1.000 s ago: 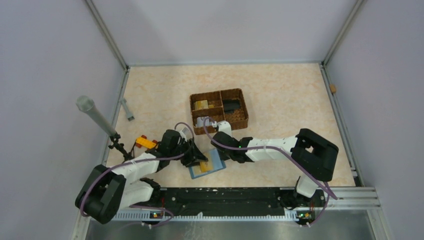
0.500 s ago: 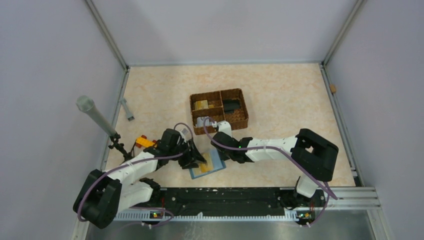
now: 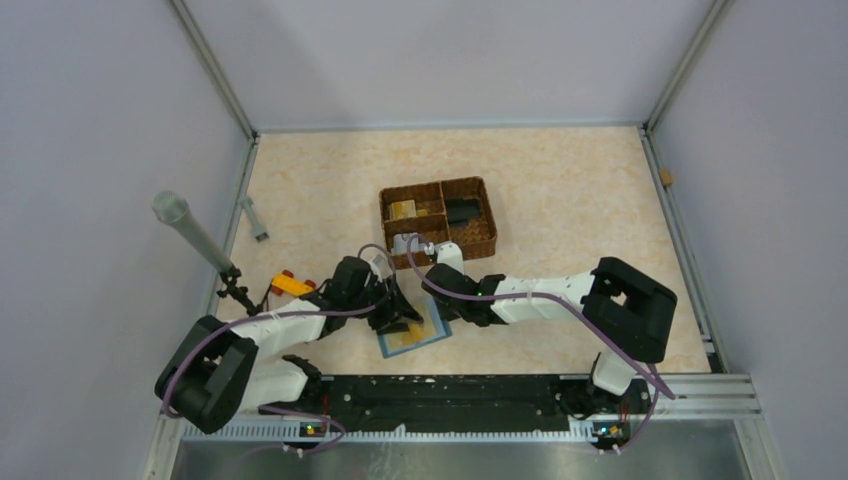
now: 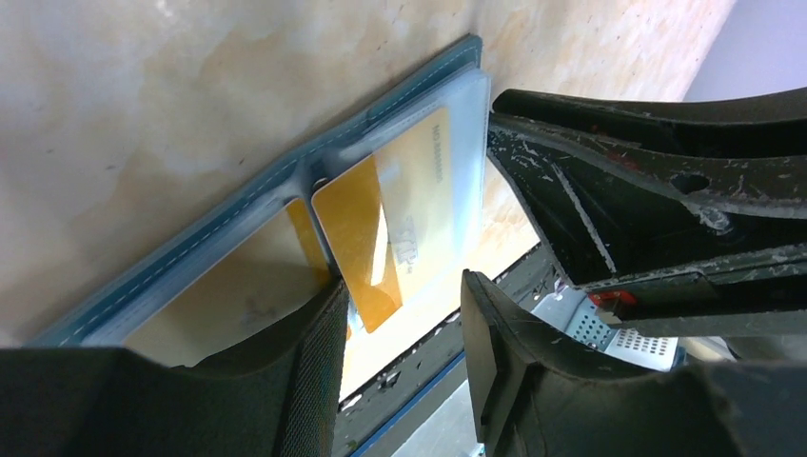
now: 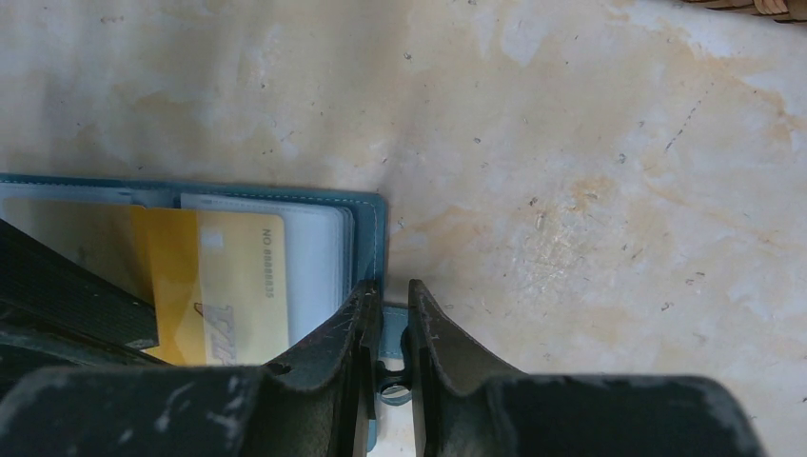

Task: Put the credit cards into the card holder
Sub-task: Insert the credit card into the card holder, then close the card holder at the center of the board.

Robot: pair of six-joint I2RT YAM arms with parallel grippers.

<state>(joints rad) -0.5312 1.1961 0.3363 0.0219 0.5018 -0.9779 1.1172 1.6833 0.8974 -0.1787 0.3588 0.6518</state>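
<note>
The teal card holder [image 3: 436, 326] lies open on the table near the front edge. In the left wrist view a gold card [image 4: 409, 219] sits partly inside the holder's [image 4: 238, 219] right clear pocket, its lower corner sticking out. Another gold card [image 4: 219, 305] lies in the left pocket. My left gripper [image 4: 400, 286] is open, its jaws either side of the sticking-out corner. My right gripper [image 5: 392, 290] is shut on the holder's snap tab [image 5: 390, 328] at the edge of the holder [image 5: 366, 214]. The same gold card [image 5: 228, 276] shows there. In the top view both grippers, left [image 3: 400, 318] and right [image 3: 438, 302], meet over the holder.
A brown wicker basket [image 3: 485, 235] stands behind the holder, with a gold card [image 3: 404, 209], a white-grey item [image 3: 405, 243] and a black object [image 3: 462, 212] in its compartments. A yellow toy block [image 3: 290, 285] and a microphone on a stand [image 3: 190, 232] are at the left.
My left gripper has shifted a little to the right, over the open holder. The right arm and the holder have stayed where they were.
</note>
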